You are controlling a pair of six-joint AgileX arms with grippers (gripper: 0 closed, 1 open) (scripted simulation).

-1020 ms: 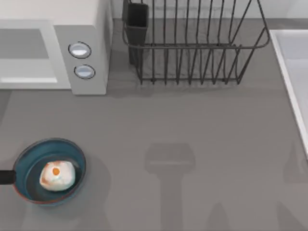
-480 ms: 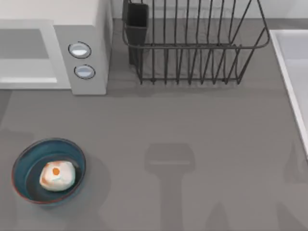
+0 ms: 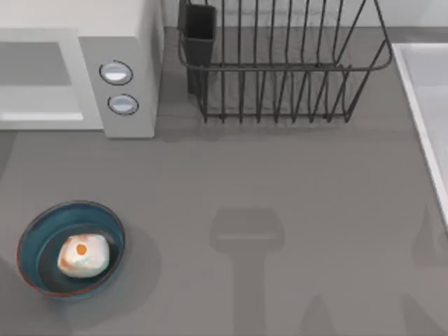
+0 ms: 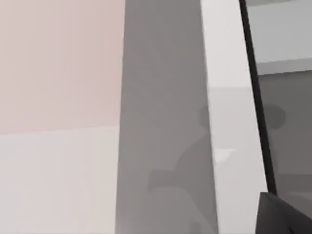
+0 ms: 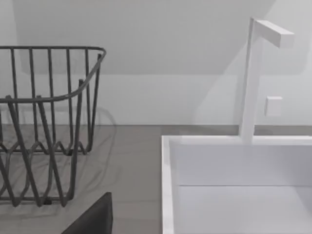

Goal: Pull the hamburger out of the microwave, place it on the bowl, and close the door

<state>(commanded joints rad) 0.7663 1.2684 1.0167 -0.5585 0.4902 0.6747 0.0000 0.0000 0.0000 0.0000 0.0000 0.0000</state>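
The hamburger [image 3: 82, 255] lies inside the blue bowl [image 3: 31, 234] at the table's front left, with nothing touching either. The white microwave [image 3: 136, 42] stands at the back left, two round knobs on its grey panel; left of the panel I see a grey recess that looks like the open cavity. In the left wrist view the door [image 4: 229, 122] is close up, a pale panel with a dark edge, and a dark part of my left gripper [image 4: 285, 214] shows at the corner. A dark part of my right gripper [image 5: 92, 219] shows near the dish rack.
A dark wire dish rack [image 3: 280, 63] with a black cup holder [image 3: 199, 28] stands at the back middle. A white sink [image 3: 427, 105] runs along the right side, with its faucet [image 5: 253, 73] behind it. Arm shadows fall on the grey table [image 3: 280, 210].
The dark tip of my left gripper, at the top view's left edge beside the bowl a second ago, has drawn out of that view. Hamburger and bowl stay put.
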